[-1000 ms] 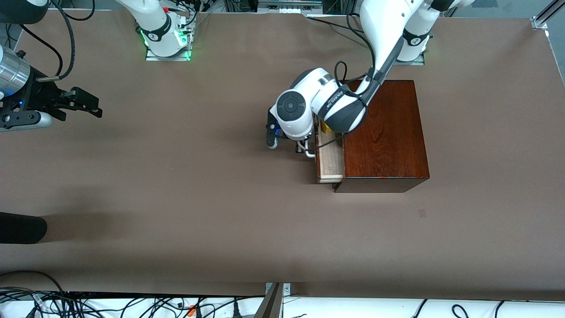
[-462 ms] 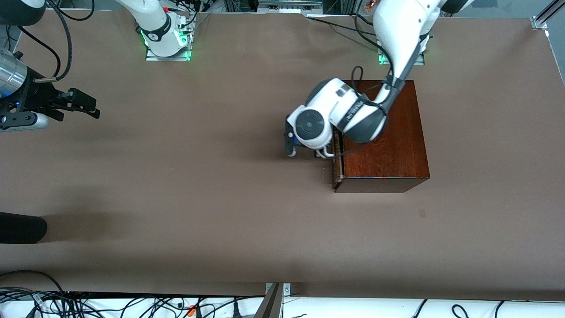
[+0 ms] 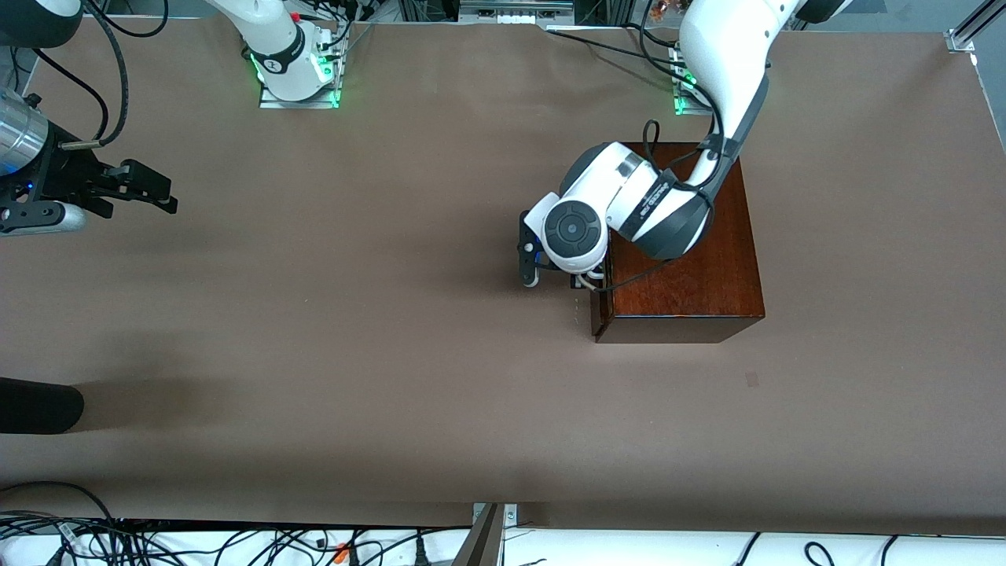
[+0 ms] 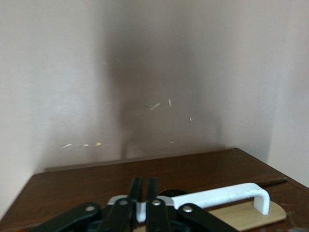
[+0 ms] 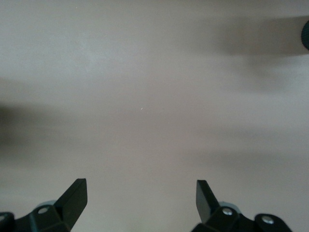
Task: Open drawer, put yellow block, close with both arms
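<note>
The left gripper (image 4: 143, 200) is clenched: its 2 fingers (image 4: 135, 193) stand pressed almost together, with nothing held between them, right against the white bar handle (image 4: 227, 195) of the drawer (image 4: 251, 217). In the left wrist view the handle runs sideways from the fingertips and ends in a bent corner, and a sliver of the drawer's pale wood shows beneath it, set into the dark front face of the wooden box (image 3: 684, 251).

In the front view the left gripper (image 3: 585, 281) sits low at the box's front face, on the side toward the right arm's end of the table, with the arm's white wrist bulking above it and partly over the box top. The drawer (image 3: 597, 303) shows only as a thin line flush along that face, so it reads as pushed in. The yellow block is not visible in any view.

The brown table (image 3: 393, 354) spreads open and flat from the box's front face toward the right arm's end, and also between the box and the table's camera-side edge.

The right gripper (image 3: 149, 189) hangs over the table at the right arm's end, well apart from the box, waiting. It is released: its 2 fingertips (image 5: 75, 193) stand wide apart with bare table between them.
</note>
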`<state>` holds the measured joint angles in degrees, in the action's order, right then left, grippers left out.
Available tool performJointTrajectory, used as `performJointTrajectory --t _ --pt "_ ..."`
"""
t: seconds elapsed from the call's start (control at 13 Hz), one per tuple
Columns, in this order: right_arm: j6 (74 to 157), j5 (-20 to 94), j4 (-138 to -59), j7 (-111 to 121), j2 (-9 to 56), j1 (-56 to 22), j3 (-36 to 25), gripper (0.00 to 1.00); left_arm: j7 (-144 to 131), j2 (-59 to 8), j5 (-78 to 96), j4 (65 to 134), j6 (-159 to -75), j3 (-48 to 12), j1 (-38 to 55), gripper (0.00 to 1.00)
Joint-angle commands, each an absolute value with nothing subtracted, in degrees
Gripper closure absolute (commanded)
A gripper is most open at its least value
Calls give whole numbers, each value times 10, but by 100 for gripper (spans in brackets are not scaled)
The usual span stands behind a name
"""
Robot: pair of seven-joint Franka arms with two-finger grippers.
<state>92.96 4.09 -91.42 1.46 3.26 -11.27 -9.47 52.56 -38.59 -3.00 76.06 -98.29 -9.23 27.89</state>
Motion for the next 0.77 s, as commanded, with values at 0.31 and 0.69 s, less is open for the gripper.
performJointTrajectory --t 0.31,0.69 --pt "928 38 -904 4 36 -109 -91 0 395 -285 -34 704 -920 -72 256 0" --pt "927 38 -904 5 36 -108 -91 0 276 -217 -40 703 -854 -66 158 0"
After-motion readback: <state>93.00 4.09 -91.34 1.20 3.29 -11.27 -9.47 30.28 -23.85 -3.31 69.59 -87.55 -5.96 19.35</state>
